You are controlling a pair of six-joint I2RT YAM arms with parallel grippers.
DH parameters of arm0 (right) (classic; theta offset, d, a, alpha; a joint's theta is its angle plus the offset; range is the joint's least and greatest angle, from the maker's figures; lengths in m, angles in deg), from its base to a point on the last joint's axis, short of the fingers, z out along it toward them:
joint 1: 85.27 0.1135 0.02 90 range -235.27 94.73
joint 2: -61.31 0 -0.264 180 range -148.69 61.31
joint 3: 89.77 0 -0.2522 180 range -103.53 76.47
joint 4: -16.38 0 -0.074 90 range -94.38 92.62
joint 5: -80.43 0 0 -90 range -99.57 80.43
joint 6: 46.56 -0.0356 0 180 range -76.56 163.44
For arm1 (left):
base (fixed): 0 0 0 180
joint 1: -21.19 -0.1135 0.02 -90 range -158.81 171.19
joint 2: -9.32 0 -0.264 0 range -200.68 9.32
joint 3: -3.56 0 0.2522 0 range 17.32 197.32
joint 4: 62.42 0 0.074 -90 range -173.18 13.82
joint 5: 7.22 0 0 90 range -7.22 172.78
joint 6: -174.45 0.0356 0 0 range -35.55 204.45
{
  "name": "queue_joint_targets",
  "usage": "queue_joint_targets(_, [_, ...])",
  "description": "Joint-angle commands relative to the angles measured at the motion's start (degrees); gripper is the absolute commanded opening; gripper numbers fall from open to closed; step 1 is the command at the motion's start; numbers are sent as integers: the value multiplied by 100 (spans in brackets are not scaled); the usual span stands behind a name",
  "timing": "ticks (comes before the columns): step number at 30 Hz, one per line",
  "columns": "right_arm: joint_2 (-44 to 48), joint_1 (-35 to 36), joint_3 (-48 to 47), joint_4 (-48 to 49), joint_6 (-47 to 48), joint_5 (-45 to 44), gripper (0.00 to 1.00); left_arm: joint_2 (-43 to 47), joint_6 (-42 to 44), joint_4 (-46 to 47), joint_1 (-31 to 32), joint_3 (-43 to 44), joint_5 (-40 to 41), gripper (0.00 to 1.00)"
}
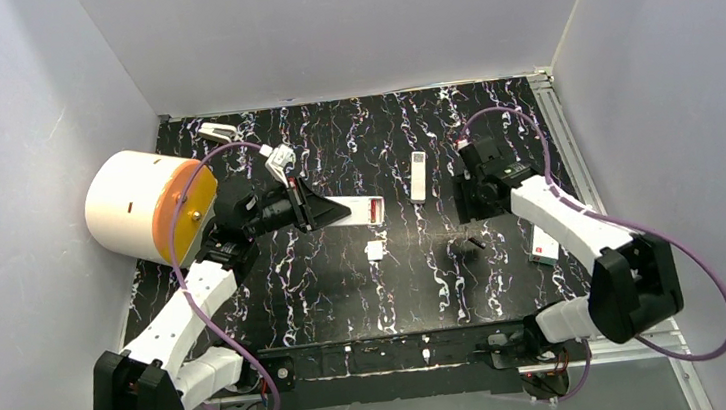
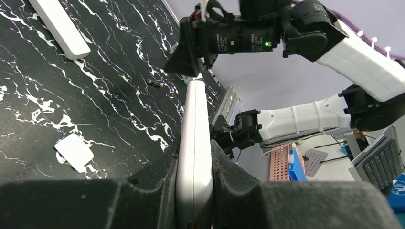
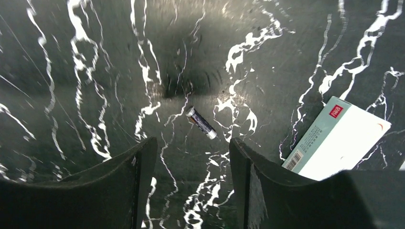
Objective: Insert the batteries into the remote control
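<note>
The right end effector (image 3: 192, 148) hangs open over a small dark cylindrical battery (image 3: 201, 123) lying flat on the black marbled surface (image 3: 71, 71), near but clear of the white-and-teal cardboard carton (image 3: 334, 138). The battery looks light, rigid, smooth and apt to roll; a pinch across its middle seems safest. Farther from the carton, the left end effector (image 2: 193, 148) clamps a slim white plastic remote (image 2: 195, 119).

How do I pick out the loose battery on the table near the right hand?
Find the white box on the right side of the black marbled table. Just left of it, below the open right hand, lies the battery. It is the only tiny slim cylinder there, far smaller than the box and the white remote farther back.
</note>
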Motion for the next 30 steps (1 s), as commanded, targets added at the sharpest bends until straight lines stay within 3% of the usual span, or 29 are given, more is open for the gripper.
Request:
queue_joint_targets(1, [-383,7,-243,-508,1048,484,65,9,284,-51,-16,245,-226,0])
queue_joint_targets(7, [-1065,21,-448,-764,1292,430,64,-79,311,-50,-12,360,-201,0])
queue_joint_targets(21, [-1891,206,-397,-768,1557,472,48,-52,410,-44,-25,339,-6,0])
queue_joint_targets(30, [-2355,212,-417,-585,1553,227,47,4,378,-31,-21,332,-27,0])
